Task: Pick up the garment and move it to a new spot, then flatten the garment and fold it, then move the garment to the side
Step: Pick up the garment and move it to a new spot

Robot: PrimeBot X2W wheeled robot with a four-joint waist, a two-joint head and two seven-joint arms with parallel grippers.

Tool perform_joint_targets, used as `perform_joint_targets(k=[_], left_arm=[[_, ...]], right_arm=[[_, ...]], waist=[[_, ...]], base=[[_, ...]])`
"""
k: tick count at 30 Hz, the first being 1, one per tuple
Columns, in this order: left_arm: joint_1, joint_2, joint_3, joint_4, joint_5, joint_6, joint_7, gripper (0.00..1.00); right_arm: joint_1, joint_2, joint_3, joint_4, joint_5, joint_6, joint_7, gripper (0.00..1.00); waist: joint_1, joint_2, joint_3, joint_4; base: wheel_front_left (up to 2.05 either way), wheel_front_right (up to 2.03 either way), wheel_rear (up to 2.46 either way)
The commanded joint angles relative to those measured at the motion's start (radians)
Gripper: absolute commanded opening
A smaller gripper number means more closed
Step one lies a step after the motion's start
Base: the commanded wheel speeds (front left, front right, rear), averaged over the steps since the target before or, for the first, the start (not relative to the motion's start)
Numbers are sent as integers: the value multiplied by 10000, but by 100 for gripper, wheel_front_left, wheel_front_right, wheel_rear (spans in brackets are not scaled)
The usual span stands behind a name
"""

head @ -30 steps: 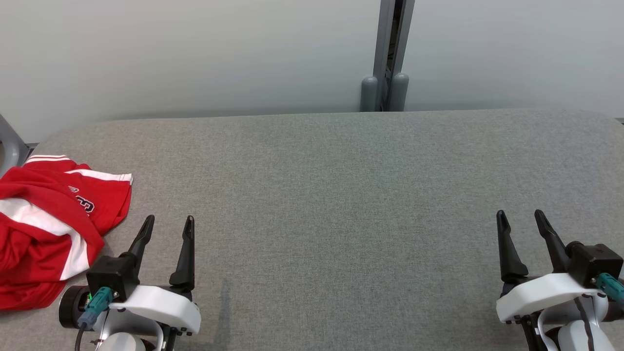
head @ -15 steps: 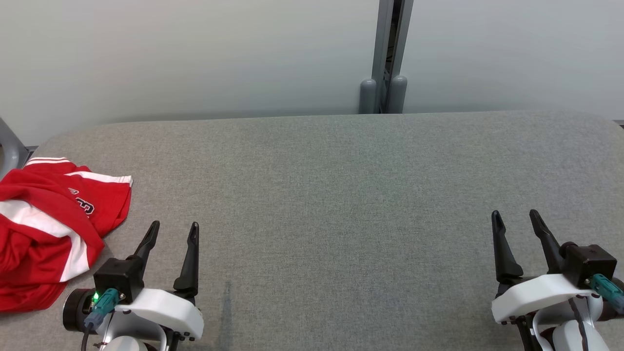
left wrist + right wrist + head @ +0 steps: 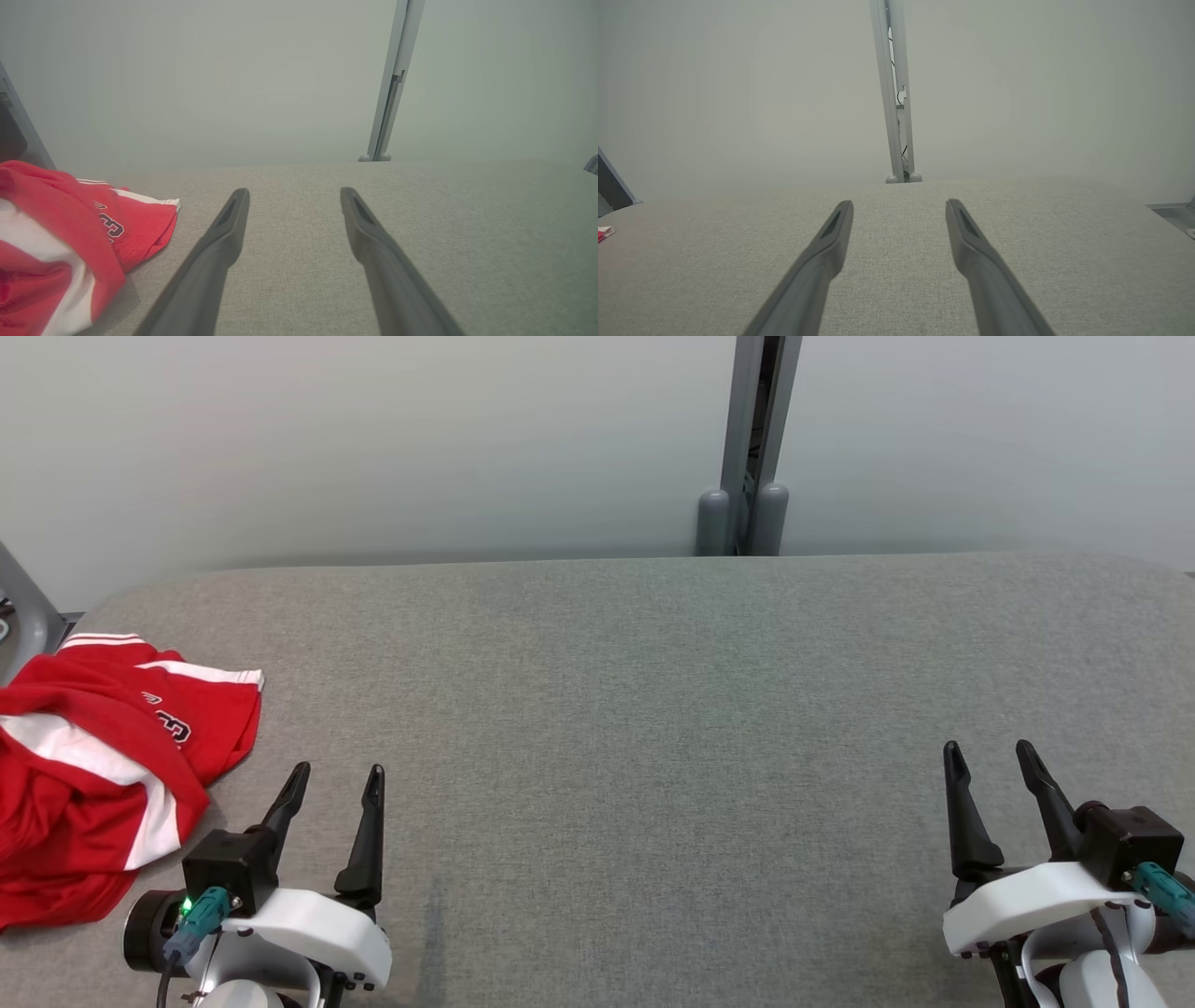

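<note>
Left fingers [image 3: 366, 831] wide open, garment [image 3: 93, 737] beside

Grey fabric table [image 3: 653, 709], pale wall [image 3: 373, 439], grey post [image 3: 756, 429]

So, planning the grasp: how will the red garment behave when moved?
Probably floppy: the red garment lies crumpled in soft folds, so it should sag when pinched. Likely light: the fabric looks thin. Pushed, it may bunch on the textured table.
</note>
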Motion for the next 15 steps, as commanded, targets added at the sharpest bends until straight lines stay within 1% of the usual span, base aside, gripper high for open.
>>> perform_joint_targets(k=[1, 4, 7, 15], left_arm=[[-142, 65, 6, -7, -50, 27, 13, 100], [-222, 14, 28, 0, -146, 41, -40, 100], [-376, -4, 60, -4, -193, 61, -85, 100], [-654, 59, 317, 66, -400, 153, -317, 100]], right_arm=[[24, -10, -65, -22, 24, 18, -49, 100], [29, -9, -112, -74, -1, 18, -13, 100], [44, -21, -149, -171, -62, 18, 31, 100], [-134, -9, -50, -468, -181, 18, 219, 100]], waist=[[0, 0, 2, 61], [0, 0, 39, 281], [0, 0, 98, 661], [0, 0, 293, 2033]], base=[[0, 0, 0], [0, 0, 0], [0, 0, 0], [0, 0, 0]])
